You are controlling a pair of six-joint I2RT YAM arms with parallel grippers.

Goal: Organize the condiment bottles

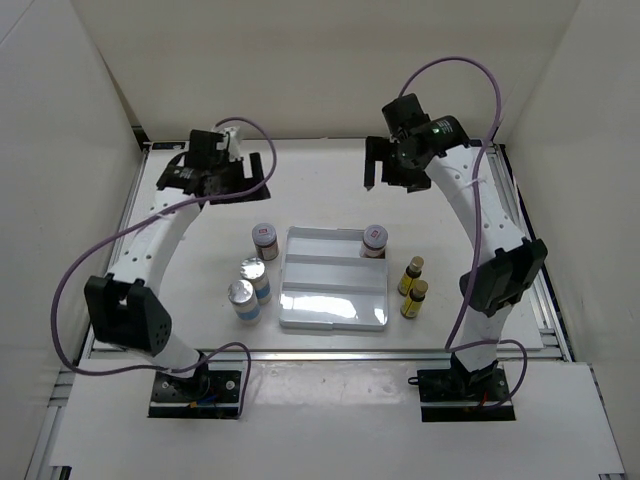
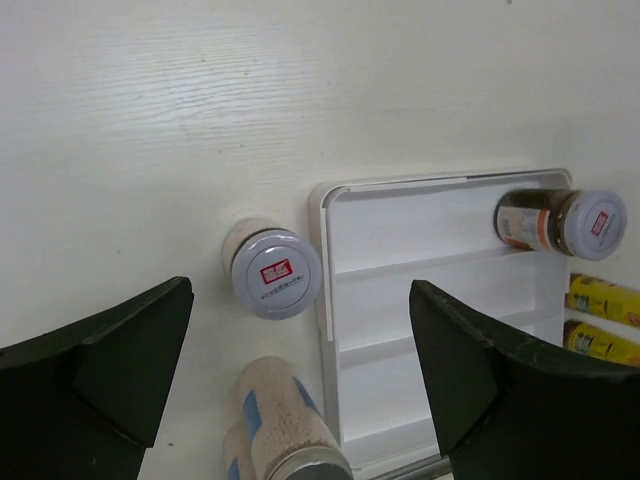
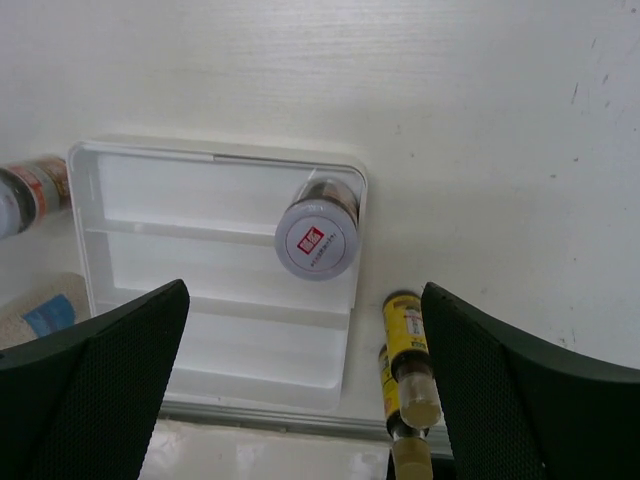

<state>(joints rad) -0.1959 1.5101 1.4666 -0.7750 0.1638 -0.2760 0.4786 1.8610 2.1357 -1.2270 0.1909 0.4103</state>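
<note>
I saw the left gripper (image 1: 213, 183) and right gripper (image 1: 390, 170) hanging past the tray's (image 1: 333, 318) far edge, jaws wide apart and empty. One jar (image 1: 375, 238) stood in the tray's far right corner. The other jar (image 1: 265, 238) and both cylinders (image 1: 254, 273) stood left of the tray, the yellow bottles (image 1: 411, 273) right.

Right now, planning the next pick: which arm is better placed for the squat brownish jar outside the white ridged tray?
Left, probably. The squat brownish jar stands left of the white ridged tray, and the left wrist view shows it between the left arm's open jaws.

White table (image 1: 330, 190) between plain white walls (image 1: 300, 60)
</note>
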